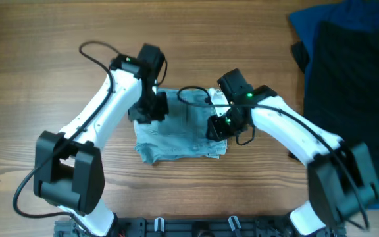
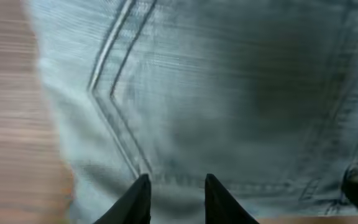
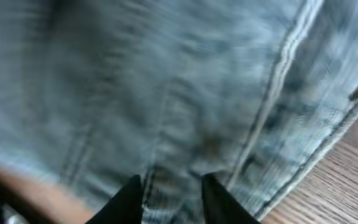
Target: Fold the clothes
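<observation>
The light blue denim shorts (image 1: 179,135) lie folded in a compact bundle at the table's middle. My left gripper (image 1: 149,110) hovers over their left edge; in the left wrist view its fingers (image 2: 176,183) are open just above the denim (image 2: 229,93) near a stitched pocket seam. My right gripper (image 1: 217,126) is over the shorts' right edge; in the right wrist view its fingers (image 3: 169,183) are open, close above the denim (image 3: 166,81) beside a seam and hem. Neither gripper holds cloth.
A large black garment (image 1: 354,85) lies at the right over a dark blue cloth (image 1: 314,20) at the back right corner. Bare wooden table (image 1: 38,79) surrounds the shorts. Black cables loop near both wrists.
</observation>
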